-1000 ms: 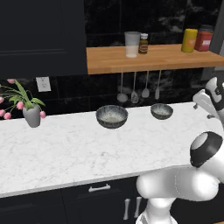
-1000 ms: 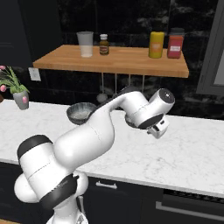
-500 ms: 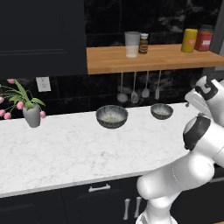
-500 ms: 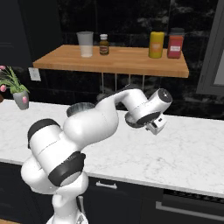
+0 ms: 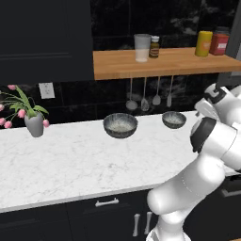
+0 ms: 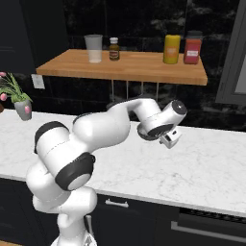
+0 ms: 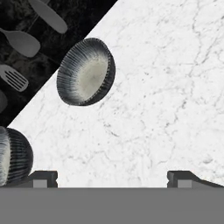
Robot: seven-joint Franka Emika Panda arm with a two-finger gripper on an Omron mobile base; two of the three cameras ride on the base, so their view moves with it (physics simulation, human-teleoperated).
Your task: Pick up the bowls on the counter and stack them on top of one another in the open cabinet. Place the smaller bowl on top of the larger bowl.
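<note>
Two ribbed dark grey bowls with pale insides sit on the white marble counter (image 5: pixel 70 160) by the black wall: the larger bowl (image 5: pixel 120 125) and, to its right, the smaller bowl (image 5: pixel 174 119). My gripper (image 5: pixel 211 100) hovers above the counter to the right of the smaller bowl, apart from it. It also appears over the counter (image 6: pixel 202 163) as the gripper (image 6: pixel 169 139). In the hand view the gripper (image 7: pixel 113 177) is open and empty; the smaller bowl (image 7: pixel 86 72) lies ahead and the larger bowl (image 7: pixel 13 159) is cut off at the left edge. The wooden open cabinet shelf (image 5: pixel 164 63) hangs above.
On the shelf (image 6: pixel 120 67) stand a glass (image 6: pixel 93 48), a small bottle (image 6: pixel 114 49), a yellow canister (image 6: pixel 171 49) and a red canister (image 6: pixel 192 48). Utensils (image 5: pixel 148 96) hang below it. A flower vase (image 5: pixel 34 123) stands at the counter's left.
The arm's elbow and forearm have swung round, while the hand has stayed nearly in place to the right of the smaller bowl. Both bowls rest where they were.
</note>
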